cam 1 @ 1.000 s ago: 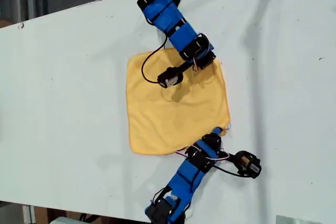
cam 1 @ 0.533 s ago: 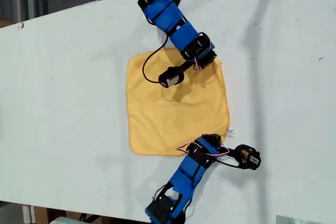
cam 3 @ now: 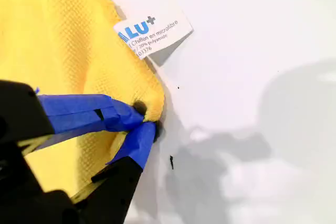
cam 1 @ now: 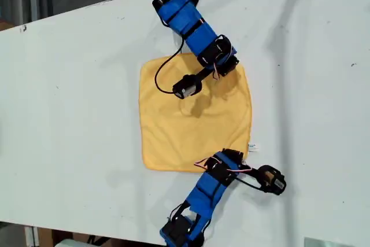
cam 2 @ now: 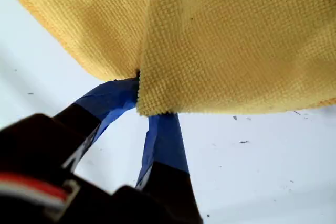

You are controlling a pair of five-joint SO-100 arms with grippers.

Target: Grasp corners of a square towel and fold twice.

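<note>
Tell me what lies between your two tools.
Only the towel itself. In the exterior view its tagged edge runs from my first tool to my second tool, with the white tag beside the second.

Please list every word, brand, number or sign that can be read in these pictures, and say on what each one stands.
"ALU+", blue letters on the white tag sewn to the towel; the "A" is partly hidden by the cloth.
"Chiffon en microfibre", small print below on the same tag.
The two lower lines on the tag are too small to read surely.
In the exterior view and the first wrist view, nothing is readable.
</note>
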